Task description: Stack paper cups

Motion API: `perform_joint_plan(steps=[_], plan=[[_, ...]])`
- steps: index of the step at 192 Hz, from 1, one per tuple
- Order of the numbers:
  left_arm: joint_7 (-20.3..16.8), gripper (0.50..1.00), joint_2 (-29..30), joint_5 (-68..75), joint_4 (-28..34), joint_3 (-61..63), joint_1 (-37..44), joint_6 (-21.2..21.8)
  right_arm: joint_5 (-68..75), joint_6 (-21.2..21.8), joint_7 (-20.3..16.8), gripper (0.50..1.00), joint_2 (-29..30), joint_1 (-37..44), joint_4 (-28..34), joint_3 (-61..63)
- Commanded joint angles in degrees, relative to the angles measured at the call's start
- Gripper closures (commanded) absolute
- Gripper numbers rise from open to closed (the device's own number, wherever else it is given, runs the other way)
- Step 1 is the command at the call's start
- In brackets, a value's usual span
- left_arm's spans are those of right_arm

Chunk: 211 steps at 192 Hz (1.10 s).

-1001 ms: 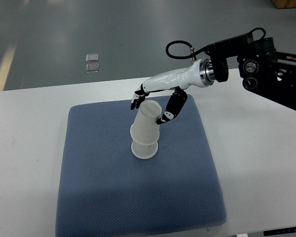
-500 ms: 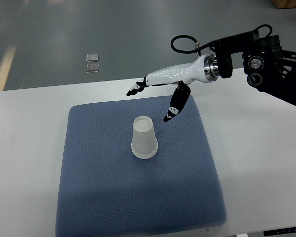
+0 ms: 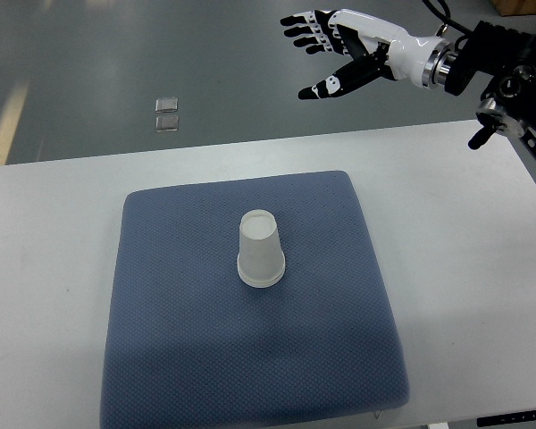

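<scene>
Our right hand [image 3: 335, 49] hangs empty, fingers spread wide, well above the table [image 3: 464, 232]. The nested cups [image 3: 261, 250] stand upside down mid-pad [image 3: 179, 340]; we should retreat without brushing them.

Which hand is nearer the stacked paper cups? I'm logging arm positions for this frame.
The right hand is the nearer one: raised up and to the right of the stacked paper cups, fingers spread, holding nothing. The left hand isn't in view.
</scene>
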Motion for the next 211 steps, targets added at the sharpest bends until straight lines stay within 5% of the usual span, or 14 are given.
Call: perform_joint_plan(steps=[1,64,104,145,211], plan=[[0.0,0.5,0.0,-0.01,0.0,0.0,0.0,0.0,2.18,-5.18,-1.05,0.599,2.77,-2.12,-4.01,3.89],[0.0,0.5,0.0,-0.01,0.0,0.0,0.0,0.0,8.51,-12.92,-2.8,0.603,10.33,-6.6,-10.96,12.51],[0.0,0.5,0.0,-0.01,0.0,0.0,0.0,0.0,9.39,-13.62,-2.1,0.597,12.88,-9.15,-15.26,13.3],[0.0,0.5,0.0,-0.01,0.0,0.0,0.0,0.0,9.39,-13.71,-1.92,0.587,14.72,-11.97,-15.62,13.57],[0.0,0.5,0.0,-0.01,0.0,0.0,0.0,0.0,9.21,-19.77,-0.87,0.583,15.96,-14.51,-15.0,13.48]])
